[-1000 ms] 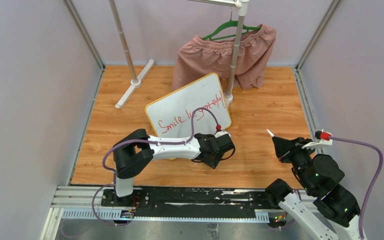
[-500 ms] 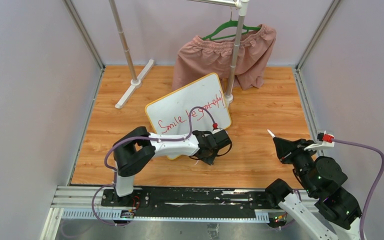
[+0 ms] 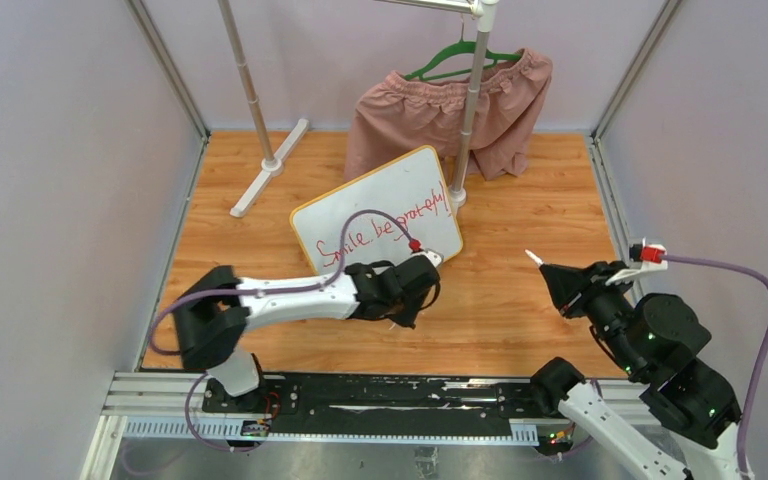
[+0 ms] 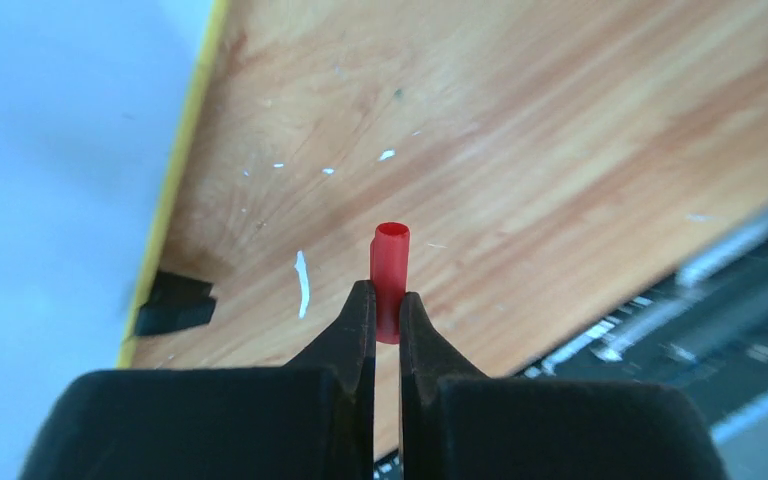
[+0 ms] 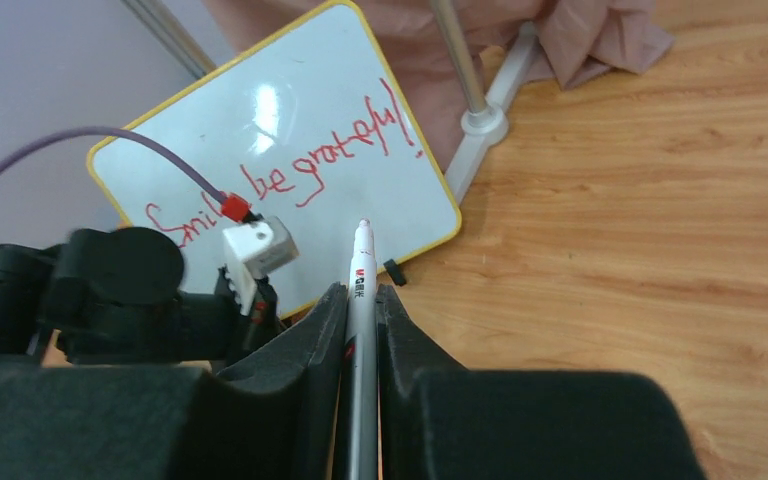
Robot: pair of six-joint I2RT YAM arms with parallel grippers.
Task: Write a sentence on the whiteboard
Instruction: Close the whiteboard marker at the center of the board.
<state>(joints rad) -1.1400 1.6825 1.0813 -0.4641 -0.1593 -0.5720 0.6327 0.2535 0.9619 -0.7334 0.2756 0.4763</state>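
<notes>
The whiteboard (image 3: 380, 200) stands tilted on the wooden floor, with the sentence (image 3: 390, 228) in red across it. Both also show in the right wrist view, the whiteboard (image 5: 290, 120) and the sentence (image 5: 305, 170). My left gripper (image 3: 396, 316) is just in front of the board's near edge. In the left wrist view it (image 4: 387, 295) is shut on a red marker cap (image 4: 391, 258). The board's yellow rim (image 4: 175, 190) and a black clip foot (image 4: 173, 305) lie to its left. My right gripper (image 3: 552, 276) is right of the board, shut on a white marker (image 5: 361, 275) with its tip towards the board.
A clothes rack pole (image 3: 468, 120) stands just behind the board's right corner. Pink shorts (image 3: 440, 115) hang from it on a green hanger. A second pole's white foot (image 3: 270, 165) is at the back left. Walls close in both sides. The black rail (image 3: 360, 395) runs along the near edge.
My left gripper has closed on the cap and risen a little with it. My right gripper has risen slightly with the marker.
</notes>
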